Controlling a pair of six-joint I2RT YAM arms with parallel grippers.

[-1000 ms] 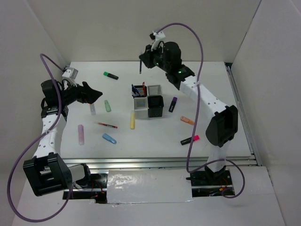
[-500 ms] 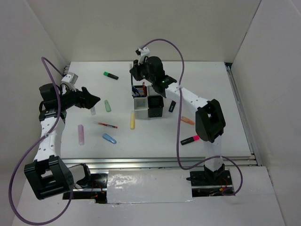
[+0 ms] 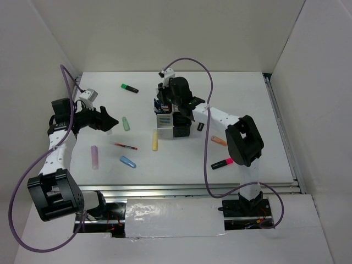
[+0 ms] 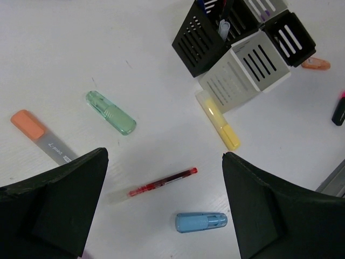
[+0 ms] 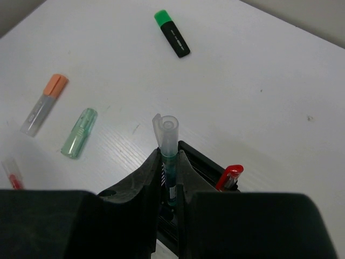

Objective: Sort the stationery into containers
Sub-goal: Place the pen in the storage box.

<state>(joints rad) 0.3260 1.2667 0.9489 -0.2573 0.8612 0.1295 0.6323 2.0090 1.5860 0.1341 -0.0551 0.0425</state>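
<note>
The containers (image 3: 175, 122) are a 2x2 block of black and silver-white slotted cups mid-table, also in the left wrist view (image 4: 242, 46). My right gripper (image 3: 165, 102) is shut on a clear-capped green pen (image 5: 168, 145), held upright over the back-left black cup (image 5: 205, 157), where a red pen (image 5: 229, 177) stands. My left gripper (image 3: 110, 122) is open and empty above the table, left of the block. Between its fingers I see a red pen (image 4: 161, 182) and a blue marker (image 4: 201, 222). A yellow marker (image 4: 218, 120) lies by the silver cup.
Loose on the table are a green highlighter (image 3: 130, 88), a green marker (image 3: 126, 123), a lilac marker (image 3: 94, 157), an orange marker (image 3: 219, 141) and a pink-ended highlighter (image 3: 222, 163). An orange-capped marker (image 4: 40, 136) lies under the left gripper. White walls enclose the table.
My right gripper has carried the pen left and down, from above the back of the table to just over the block's back-left cup. The left gripper shifted slightly.
</note>
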